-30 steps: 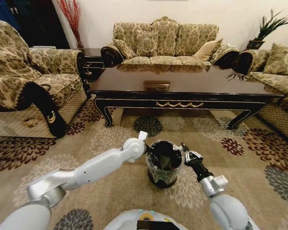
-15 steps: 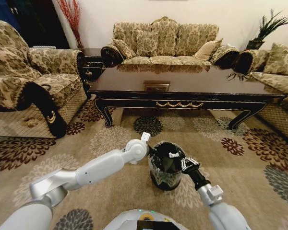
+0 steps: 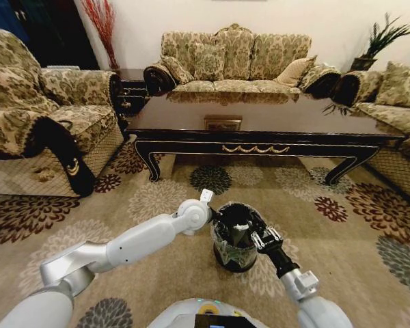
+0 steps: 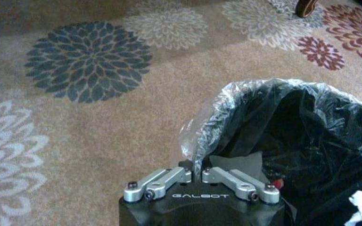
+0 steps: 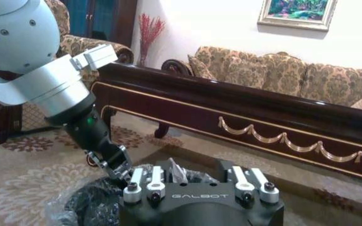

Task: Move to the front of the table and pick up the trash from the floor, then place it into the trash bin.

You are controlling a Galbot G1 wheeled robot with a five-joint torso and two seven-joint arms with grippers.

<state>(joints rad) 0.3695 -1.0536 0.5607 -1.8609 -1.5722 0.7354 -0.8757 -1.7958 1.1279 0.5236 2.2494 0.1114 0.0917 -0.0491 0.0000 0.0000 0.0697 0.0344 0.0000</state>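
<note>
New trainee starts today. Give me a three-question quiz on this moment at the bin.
1. True or false: the left gripper is shut on the rim of the trash bin.
2. The right gripper is: A) on the table; B) over the bin's mouth; C) on the carpet.
3. Fill in: the bin is lined with a clear plastic ____.

Key: 1 true; 2 B; 3 bag.
</note>
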